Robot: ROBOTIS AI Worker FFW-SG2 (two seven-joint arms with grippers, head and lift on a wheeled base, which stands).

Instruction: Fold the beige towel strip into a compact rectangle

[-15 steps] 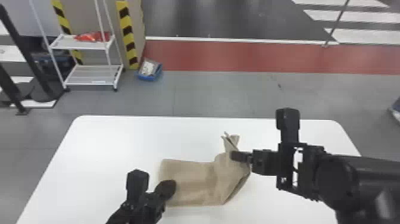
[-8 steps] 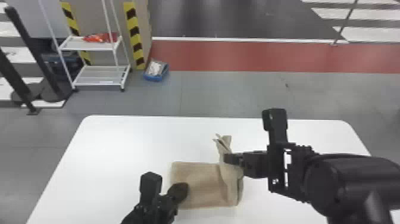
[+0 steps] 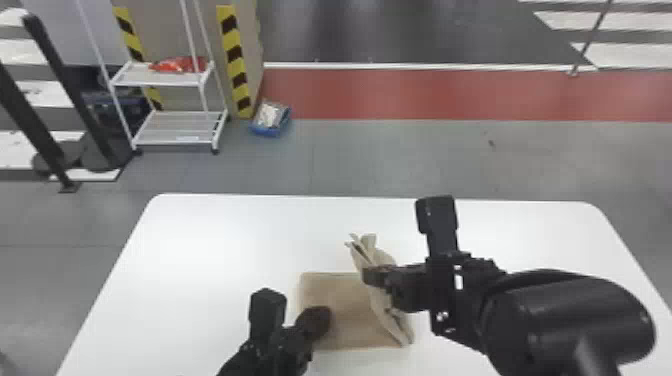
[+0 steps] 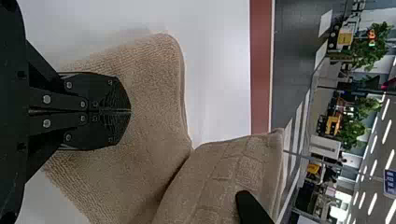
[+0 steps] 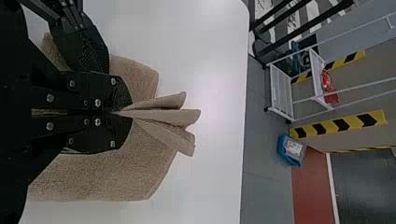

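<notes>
The beige terry-cloth towel strip (image 3: pixel 345 295) lies on the white, round-cornered table (image 3: pixel 225 240), its raised folds toward two o'clock in the head view. There the right black gripper (image 3: pixel 372 276) pinches them, the flat part at its seven o'clock. The left black gripper (image 3: pixel 318 321), fingers together, seems to press the towel's nine o'clock side.
</notes>
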